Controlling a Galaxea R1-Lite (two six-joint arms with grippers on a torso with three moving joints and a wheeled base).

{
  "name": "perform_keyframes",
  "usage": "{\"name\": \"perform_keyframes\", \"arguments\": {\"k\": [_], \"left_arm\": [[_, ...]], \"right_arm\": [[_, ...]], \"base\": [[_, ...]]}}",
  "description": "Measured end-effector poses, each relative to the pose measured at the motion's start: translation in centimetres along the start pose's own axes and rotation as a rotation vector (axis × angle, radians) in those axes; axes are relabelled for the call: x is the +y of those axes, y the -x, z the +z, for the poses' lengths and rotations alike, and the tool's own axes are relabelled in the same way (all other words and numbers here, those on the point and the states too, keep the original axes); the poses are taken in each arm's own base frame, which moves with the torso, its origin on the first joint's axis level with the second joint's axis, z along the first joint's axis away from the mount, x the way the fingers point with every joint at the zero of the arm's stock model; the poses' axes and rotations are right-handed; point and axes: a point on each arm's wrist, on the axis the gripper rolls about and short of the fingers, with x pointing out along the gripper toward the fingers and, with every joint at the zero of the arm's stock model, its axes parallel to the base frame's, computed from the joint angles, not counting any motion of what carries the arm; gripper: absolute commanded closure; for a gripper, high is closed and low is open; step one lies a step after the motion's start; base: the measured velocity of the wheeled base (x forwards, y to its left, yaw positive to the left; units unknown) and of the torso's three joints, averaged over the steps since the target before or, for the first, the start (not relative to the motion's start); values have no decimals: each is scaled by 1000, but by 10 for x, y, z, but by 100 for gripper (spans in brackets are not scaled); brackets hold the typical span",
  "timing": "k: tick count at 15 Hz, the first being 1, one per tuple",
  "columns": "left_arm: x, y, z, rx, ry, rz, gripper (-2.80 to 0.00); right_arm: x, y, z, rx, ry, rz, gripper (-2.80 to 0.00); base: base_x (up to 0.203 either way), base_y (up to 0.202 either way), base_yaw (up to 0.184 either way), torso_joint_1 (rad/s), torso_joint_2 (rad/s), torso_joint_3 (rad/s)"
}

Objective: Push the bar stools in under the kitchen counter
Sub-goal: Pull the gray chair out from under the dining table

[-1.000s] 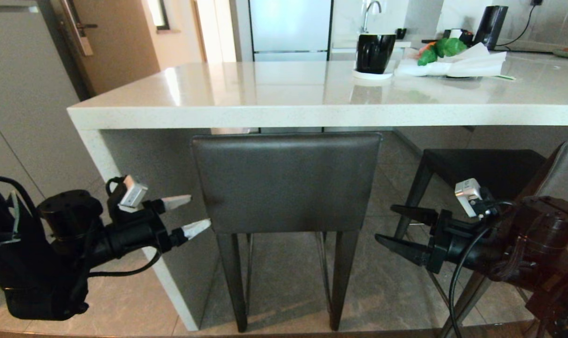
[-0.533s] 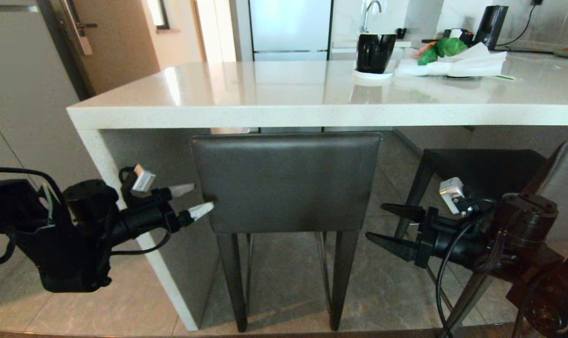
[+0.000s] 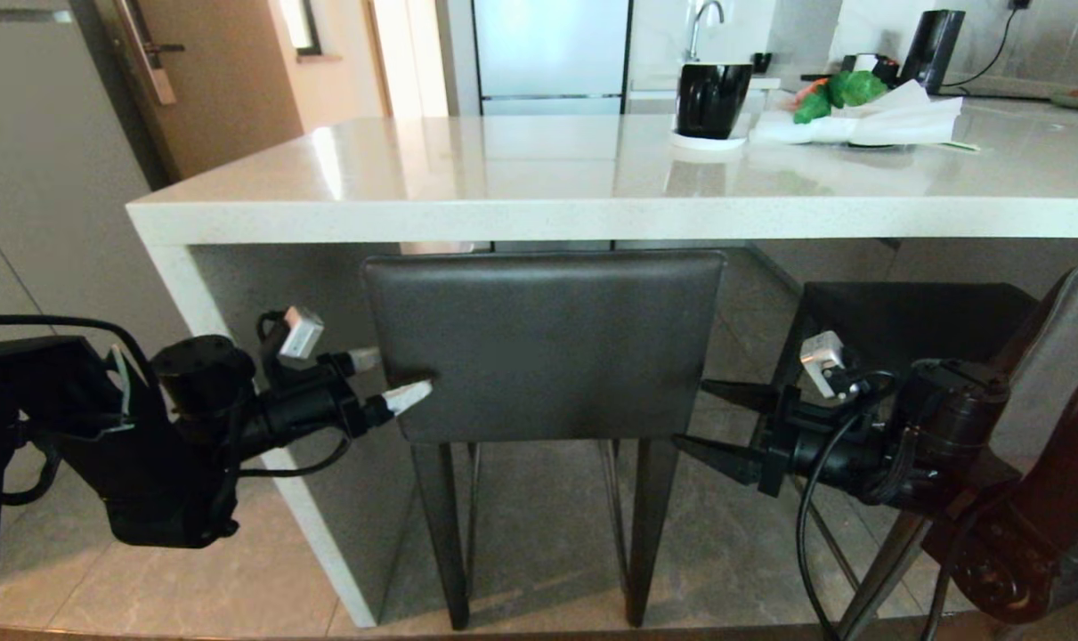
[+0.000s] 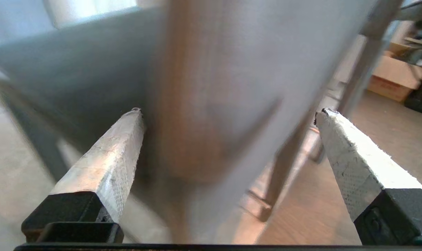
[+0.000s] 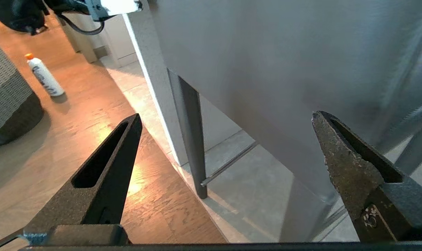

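Note:
One bar stool stands in the middle with its dark grey backrest (image 3: 543,343) just below the kitchen counter (image 3: 592,214). My left gripper (image 3: 392,378) is open at the backrest's left edge, one white fingertip (image 3: 411,393) in front of the pad. The left wrist view shows that blurred edge (image 4: 204,104) between the open left gripper (image 4: 230,111). My right gripper (image 3: 692,414) is open at the backrest's lower right corner; contact is unclear. In the right wrist view the backrest (image 5: 284,69) fills the space ahead of the right gripper (image 5: 226,115). A second stool (image 3: 912,312) stands on the right, turned sideways.
On the counter sit a black mug (image 3: 710,98), greens on white paper (image 3: 850,111) and a black appliance (image 3: 935,49). The counter's white side panel (image 3: 236,401) is close behind my left gripper. A bottle (image 5: 45,76) and a woven basket (image 5: 8,101) are on the wooden floor.
Both arms have closed in on the middle stool: the left gripper moved right to the backrest's left edge, the right gripper moved left to its right corner. The stool has not shifted.

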Motion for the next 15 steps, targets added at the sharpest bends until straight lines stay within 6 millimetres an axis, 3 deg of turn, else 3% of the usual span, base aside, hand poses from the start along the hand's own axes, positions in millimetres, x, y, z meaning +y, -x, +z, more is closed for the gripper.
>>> {"name": "perform_keyframes", "arguments": {"k": [4,11,15], "left_arm": [[-21,-13,-4,10,18,87,-280],[-22,-12,0,4,11,88,-280],[-19,-7,2,0,6,103,-280]], "right_arm": [[4,-6,-3,7,-6,20,-280],[-8,-18,-3,-15,12,17,-280],[-1,2,-14,21,-20,-10,-280]], "base": [[0,0,0,0,0,0],[0,0,0,0,0,0],[0,0,0,0,0,0]]}}
